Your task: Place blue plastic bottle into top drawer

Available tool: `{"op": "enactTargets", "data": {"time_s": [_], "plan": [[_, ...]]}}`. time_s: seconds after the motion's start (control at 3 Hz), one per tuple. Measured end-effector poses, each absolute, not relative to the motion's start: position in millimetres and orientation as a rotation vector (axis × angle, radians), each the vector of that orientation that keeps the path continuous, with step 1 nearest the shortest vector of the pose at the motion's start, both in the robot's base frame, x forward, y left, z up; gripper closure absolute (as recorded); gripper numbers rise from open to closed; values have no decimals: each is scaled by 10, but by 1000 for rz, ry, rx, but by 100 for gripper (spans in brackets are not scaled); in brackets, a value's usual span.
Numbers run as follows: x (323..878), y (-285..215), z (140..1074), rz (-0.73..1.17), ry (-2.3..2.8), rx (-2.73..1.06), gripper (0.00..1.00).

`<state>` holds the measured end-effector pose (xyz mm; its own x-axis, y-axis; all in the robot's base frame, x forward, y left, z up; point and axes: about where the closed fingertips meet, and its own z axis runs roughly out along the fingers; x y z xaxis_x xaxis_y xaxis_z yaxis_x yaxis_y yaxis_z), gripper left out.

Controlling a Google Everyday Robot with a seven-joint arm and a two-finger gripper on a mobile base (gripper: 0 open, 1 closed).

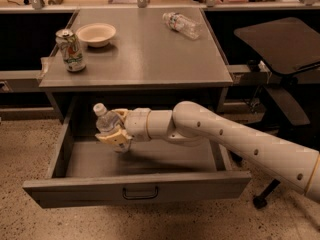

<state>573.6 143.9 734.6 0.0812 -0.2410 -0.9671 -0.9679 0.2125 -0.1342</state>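
Note:
The blue plastic bottle (104,119), clear with a white cap, stands tilted slightly left inside the open top drawer (135,190), near its back left. My gripper (114,132) reaches in from the right and is shut on the bottle's body, hiding its label. The drawer is pulled out wide, its dark loop handle (140,192) centred on the front panel. The bottle's base shows below the fingers, but I cannot tell whether it touches the drawer floor.
On the grey table top (145,54) stand a soda can (71,50), a white bowl (95,34) and a smaller clear bottle (181,25) lying on its side. A dark office chair (280,49) stands at the right. The floor is speckled.

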Motion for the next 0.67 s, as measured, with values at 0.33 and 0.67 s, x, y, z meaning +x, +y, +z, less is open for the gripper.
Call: {"op": "enactTargets", "data": {"time_s": [0.33, 0.67], "plan": [[5854, 1373, 7227, 834, 1335, -1284, 100], [5966, 1357, 7154, 879, 1283, -1312, 81]]}}
